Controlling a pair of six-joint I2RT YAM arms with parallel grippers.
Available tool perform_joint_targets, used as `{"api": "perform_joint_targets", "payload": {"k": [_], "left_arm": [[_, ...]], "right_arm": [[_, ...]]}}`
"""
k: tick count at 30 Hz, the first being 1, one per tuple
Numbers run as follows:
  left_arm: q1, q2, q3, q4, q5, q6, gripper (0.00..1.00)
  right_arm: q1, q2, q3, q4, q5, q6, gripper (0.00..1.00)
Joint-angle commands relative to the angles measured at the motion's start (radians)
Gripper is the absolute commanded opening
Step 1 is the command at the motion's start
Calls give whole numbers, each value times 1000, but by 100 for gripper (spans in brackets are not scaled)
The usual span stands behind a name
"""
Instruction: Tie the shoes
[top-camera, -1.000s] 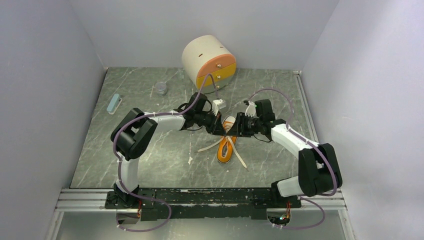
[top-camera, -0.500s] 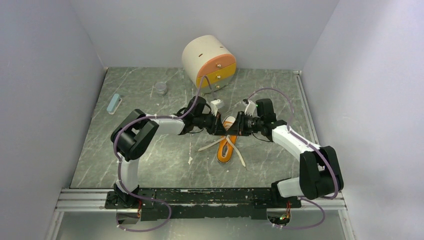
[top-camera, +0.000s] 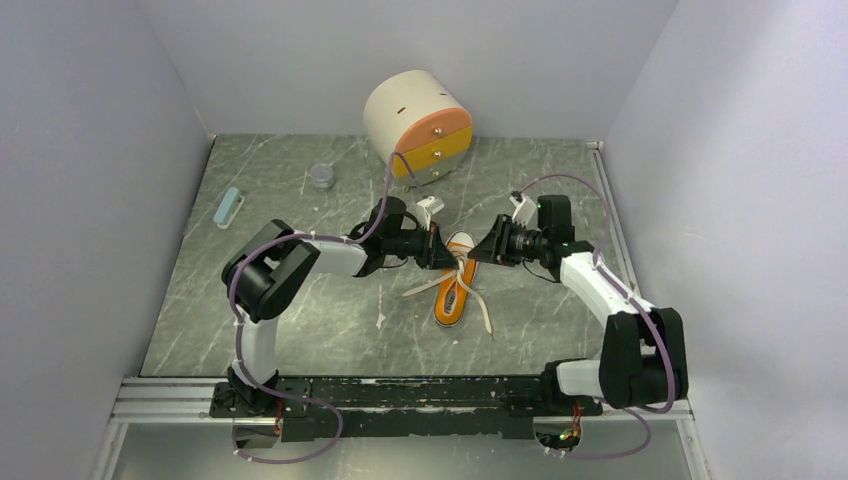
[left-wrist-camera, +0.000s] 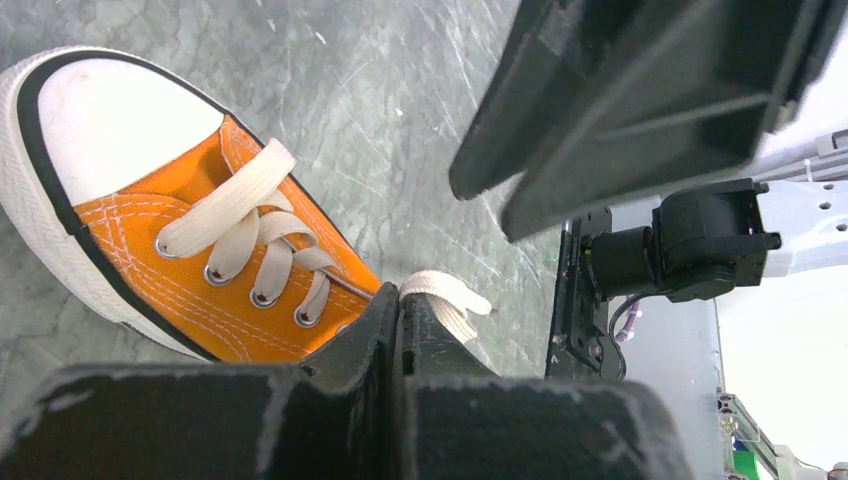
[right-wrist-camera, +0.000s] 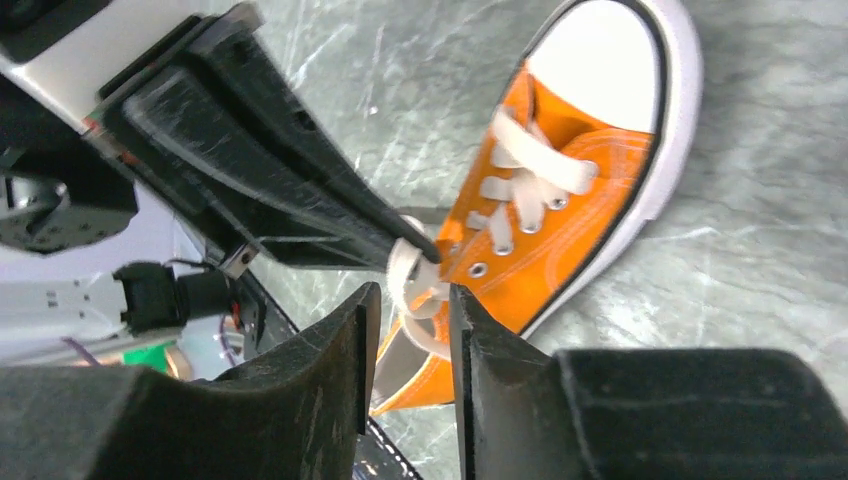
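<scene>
The orange sneaker (top-camera: 453, 292) is lying on the table (top-camera: 300, 320) between both arms, its toe pointing away from their bases. The left claw (left-wrist-camera: 399, 303) is clenching a loop of white lace (left-wrist-camera: 447, 297) beside the sneaker. The right claw (right-wrist-camera: 412, 295) is hovering close by, slightly parted and gripping nothing.

Grey marbled surface (top-camera: 300, 330) enclosed on three sides by plain pale walls (top-camera: 100, 150); aluminium rail (top-camera: 400, 405) along the near edge; even lighting.
</scene>
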Motion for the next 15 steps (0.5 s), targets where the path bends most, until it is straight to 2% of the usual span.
{"api": "perform_joint_targets", "payload": {"k": [1,3,6,15], "left_arm": [[-4,-2,-5,89,22,-11,5],[-4,-1,-3,88,28,-10,5],[-4,8,2,88,39,-11,5],[-4,21,2,102,56,-17,5]], "right_arm": [[-35,77,50,-106,50,-81,27],[-35,120,62,-104,31,-97,17],[-29,161,69,-78,-9,-105,13],[-15,164,10,55,-138,-45,28]]}}
